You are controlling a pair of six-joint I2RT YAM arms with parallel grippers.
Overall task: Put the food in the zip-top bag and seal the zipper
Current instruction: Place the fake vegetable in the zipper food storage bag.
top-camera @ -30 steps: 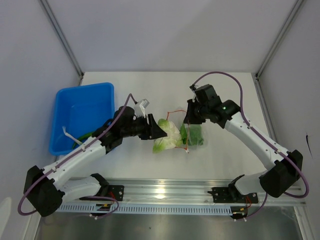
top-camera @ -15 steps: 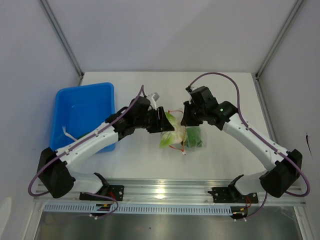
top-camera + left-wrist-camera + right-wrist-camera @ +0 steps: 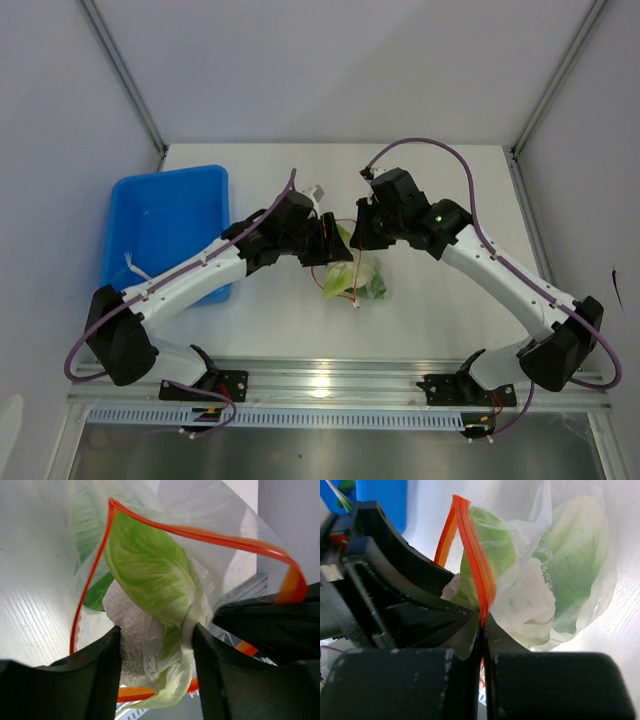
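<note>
The clear zip-top bag point(image 3: 362, 280) hangs mid-table with green food inside. My right gripper point(image 3: 362, 232) is shut on its orange-red zipper point(image 3: 474, 565) and holds the mouth up. My left gripper point(image 3: 334, 243) is half open around a pale white-and-green leafy piece point(image 3: 152, 595) and holds it in the bag's open mouth, inside the zipper loop point(image 3: 200, 532). The leafy piece also shows in the top view point(image 3: 343, 272) and the right wrist view point(image 3: 490, 547). More green food point(image 3: 575, 575) lies lower in the bag point(image 3: 560, 595).
A blue bin point(image 3: 165, 232) stands at the left with a thin green stalk point(image 3: 150, 272) in it. The two grippers nearly touch above the bag. A metal rail point(image 3: 330, 385) runs along the near table edge.
My left gripper has carried the leafy piece right and into the bag's mouth. My right gripper has shifted left with the zipper, and the bag has bunched beneath both grippers.
</note>
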